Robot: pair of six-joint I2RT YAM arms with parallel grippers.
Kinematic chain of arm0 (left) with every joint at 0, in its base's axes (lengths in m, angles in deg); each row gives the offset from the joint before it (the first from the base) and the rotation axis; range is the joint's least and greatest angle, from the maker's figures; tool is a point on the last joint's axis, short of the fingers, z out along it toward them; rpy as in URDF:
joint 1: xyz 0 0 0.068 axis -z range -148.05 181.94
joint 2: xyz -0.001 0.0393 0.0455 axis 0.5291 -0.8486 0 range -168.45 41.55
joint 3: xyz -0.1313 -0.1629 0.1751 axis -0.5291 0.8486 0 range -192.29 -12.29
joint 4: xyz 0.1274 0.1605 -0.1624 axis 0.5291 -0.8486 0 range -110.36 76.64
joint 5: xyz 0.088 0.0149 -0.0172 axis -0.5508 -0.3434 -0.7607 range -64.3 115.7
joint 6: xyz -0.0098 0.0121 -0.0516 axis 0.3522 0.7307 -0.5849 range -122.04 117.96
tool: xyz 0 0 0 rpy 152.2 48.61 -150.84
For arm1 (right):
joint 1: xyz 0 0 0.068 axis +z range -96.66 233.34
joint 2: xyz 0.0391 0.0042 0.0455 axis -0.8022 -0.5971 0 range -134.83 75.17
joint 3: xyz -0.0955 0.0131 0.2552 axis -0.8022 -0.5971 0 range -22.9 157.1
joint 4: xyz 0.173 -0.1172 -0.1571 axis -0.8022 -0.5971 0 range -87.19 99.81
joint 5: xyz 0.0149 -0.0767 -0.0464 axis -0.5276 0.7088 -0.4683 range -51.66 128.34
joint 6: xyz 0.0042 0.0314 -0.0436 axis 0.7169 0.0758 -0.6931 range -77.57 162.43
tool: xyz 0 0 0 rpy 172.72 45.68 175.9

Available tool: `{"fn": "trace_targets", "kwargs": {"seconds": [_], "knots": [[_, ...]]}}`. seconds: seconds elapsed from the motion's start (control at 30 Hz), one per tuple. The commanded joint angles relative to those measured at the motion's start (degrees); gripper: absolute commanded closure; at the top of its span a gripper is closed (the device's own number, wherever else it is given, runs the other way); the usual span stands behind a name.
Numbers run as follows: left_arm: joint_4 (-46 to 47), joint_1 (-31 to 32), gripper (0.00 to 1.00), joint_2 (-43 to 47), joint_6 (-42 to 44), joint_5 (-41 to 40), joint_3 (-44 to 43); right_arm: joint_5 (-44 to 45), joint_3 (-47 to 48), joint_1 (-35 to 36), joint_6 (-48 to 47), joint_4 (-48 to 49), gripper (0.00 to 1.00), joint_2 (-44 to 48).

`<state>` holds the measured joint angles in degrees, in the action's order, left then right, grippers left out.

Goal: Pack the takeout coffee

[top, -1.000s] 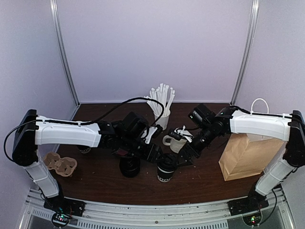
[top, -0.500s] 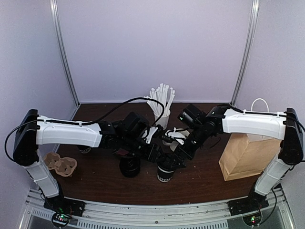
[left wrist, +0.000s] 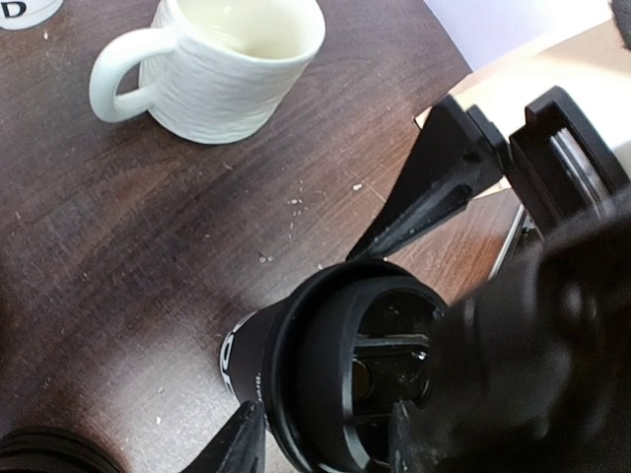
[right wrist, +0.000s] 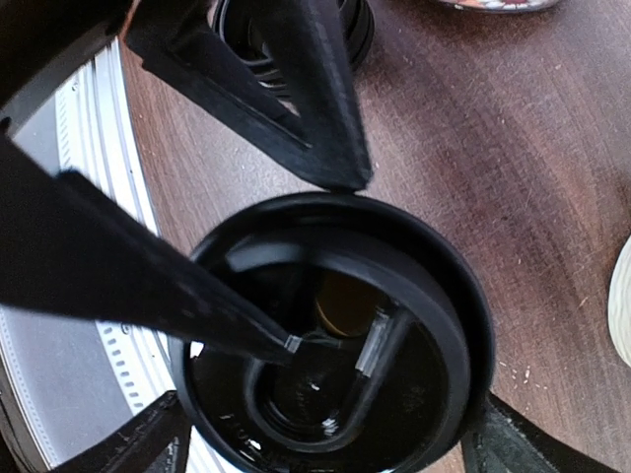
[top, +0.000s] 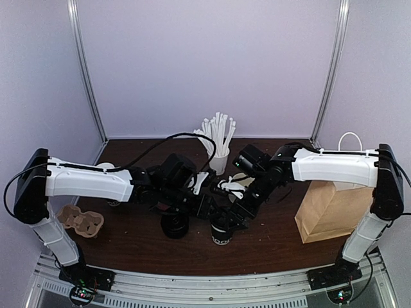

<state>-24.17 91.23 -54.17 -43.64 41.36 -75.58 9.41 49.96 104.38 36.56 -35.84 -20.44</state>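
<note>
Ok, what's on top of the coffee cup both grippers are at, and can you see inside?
A black plastic lid caps the coffee cup. It covers the contents; only a small amber patch shows through its opening.

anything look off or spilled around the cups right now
No spill shows. What's odd: the left gripper and right gripper both crowd one lidded cup, and pale specks dot the table near the mug.
</note>
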Motion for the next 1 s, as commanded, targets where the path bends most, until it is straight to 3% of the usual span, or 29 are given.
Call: {"fn": "trace_targets", "kwargs": {"seconds": [0.0,0.4,0.7,0.83,0.97], "knots": [[-2.08,0.19,0.55,0.16,-1.28,-0.38,3.52,-3.14,1.35,-0.35,-0.74,-1.66,0.02,0.04],[-0.21,0.2,0.57,1.0,-2.31,-0.1,5.74,-0.55,2.25,-0.23,0.85,-1.28,0.03,-2.02],[-0.35,0.21,0.57,1.53,-2.64,-0.45,7.73,13.16,0.02,-0.08,2.71,-0.14,0.13,-5.82],[-0.57,0.42,0.58,2.07,-3.7,-1.66,11.26,21.51,-2.06,0.45,3.28,0.45,0.13,-7.86],[0.89,0.57,0.58,3.01,-5.24,-3.59,16.84,24.25,0.08,0.49,3.2,-1.46,0.13,-10.85]]}}
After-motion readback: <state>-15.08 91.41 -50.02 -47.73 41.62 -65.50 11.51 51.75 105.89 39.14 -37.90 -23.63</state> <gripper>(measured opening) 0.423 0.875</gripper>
